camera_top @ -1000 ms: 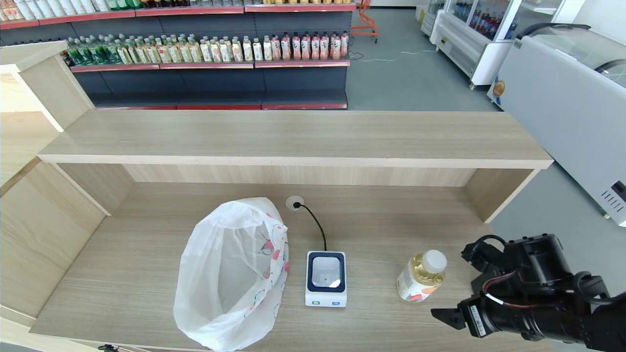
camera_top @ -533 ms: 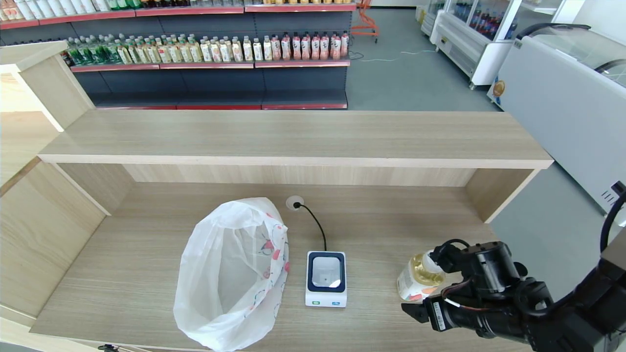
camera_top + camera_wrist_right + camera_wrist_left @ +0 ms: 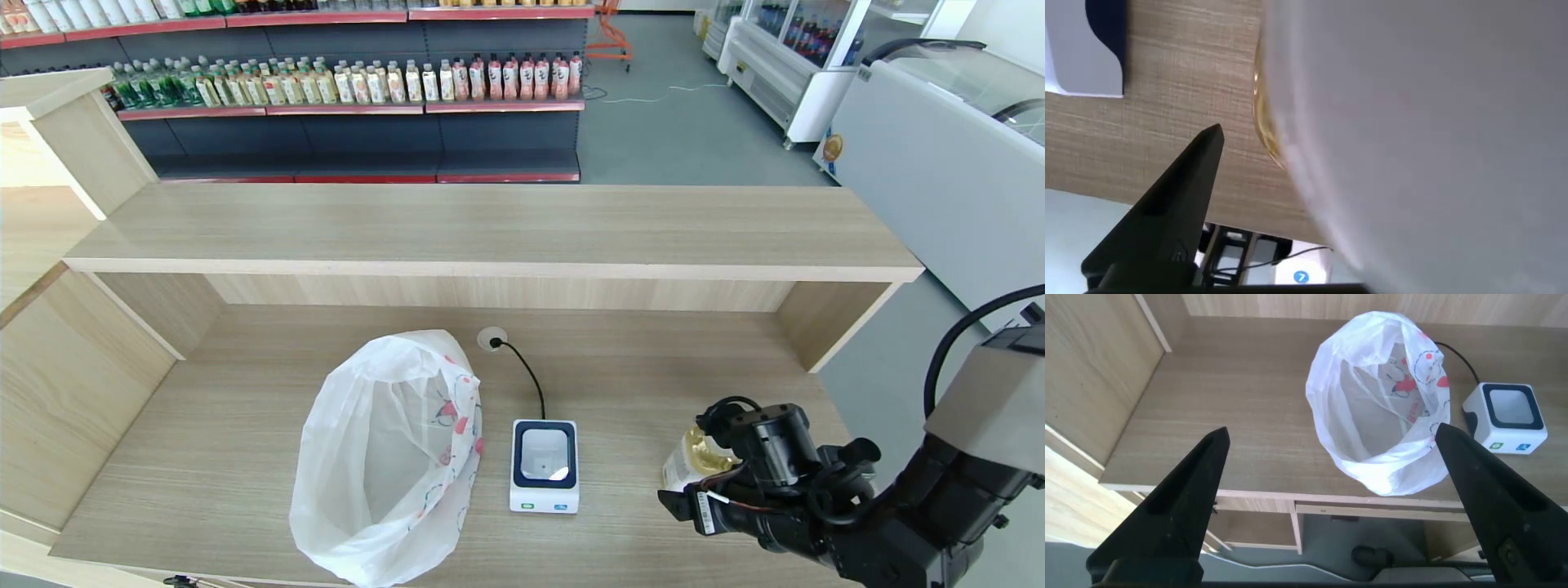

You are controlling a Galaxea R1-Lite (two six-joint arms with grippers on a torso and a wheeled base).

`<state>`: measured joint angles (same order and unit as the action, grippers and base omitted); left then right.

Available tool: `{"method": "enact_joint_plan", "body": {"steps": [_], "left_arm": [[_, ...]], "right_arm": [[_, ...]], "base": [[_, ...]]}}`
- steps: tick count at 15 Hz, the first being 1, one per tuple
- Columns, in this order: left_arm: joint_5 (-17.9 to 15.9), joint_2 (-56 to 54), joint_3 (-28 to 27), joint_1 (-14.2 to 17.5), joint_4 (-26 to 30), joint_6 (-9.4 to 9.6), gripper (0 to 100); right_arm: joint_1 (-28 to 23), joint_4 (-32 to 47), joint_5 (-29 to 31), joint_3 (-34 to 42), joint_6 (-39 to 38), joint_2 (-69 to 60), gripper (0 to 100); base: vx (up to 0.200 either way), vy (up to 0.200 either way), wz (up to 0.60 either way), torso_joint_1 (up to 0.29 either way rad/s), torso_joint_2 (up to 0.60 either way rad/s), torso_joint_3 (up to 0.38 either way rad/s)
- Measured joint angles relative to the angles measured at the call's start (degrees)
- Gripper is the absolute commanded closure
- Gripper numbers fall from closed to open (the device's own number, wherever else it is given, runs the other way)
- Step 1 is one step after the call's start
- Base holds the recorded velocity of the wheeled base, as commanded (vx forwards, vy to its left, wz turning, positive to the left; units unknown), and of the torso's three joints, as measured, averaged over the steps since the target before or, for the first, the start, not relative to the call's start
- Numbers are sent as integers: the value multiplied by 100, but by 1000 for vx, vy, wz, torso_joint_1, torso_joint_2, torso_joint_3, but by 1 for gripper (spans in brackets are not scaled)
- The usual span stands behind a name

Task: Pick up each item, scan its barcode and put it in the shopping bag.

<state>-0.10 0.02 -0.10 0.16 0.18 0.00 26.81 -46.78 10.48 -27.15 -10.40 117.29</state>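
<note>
A small bottle (image 3: 680,462) of amber drink with a white cap stands on the counter's lower shelf, right of the scanner (image 3: 544,465). My right gripper (image 3: 694,483) is open and comes down over the bottle's top, hiding the cap. In the right wrist view the bottle (image 3: 1413,122) is very close, with table showing between it and one of the fingers (image 3: 1167,220). The white shopping bag (image 3: 392,457) stands open left of the scanner. My left gripper (image 3: 1333,437) hangs open above the counter's near edge, looking down on the bag (image 3: 1384,400).
The scanner's black cable (image 3: 526,371) runs back to a port in the counter. A raised wooden ledge (image 3: 490,233) overhangs the back of the work surface, with side walls at left and right. Bare counter (image 3: 188,457) lies left of the bag.
My right arm has moved left and forward from the counter's right end to the bottle, and its gripper now covers the cap. Bag, scanner and bottle have stayed put.
</note>
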Motion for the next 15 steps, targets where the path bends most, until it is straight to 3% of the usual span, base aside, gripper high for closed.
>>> {"method": "enact_joint_plan", "body": {"steps": [2, 7, 15], "left_arm": [[0, 0, 0, 0, 0, 0, 0], [0, 0, 0, 0, 0, 0, 0], [2, 0, 0, 0, -2, 0, 0]], "right_arm": [[172, -55, 32, -195, -174, 127, 0], [351, -82, 840, -614, -205, 482, 0], [414, -341, 856, -1224, -567, 730, 0]], "base": [[0, 0, 0, 0, 0, 0], [0, 0, 0, 0, 0, 0], [0, 0, 0, 0, 0, 0]]}}
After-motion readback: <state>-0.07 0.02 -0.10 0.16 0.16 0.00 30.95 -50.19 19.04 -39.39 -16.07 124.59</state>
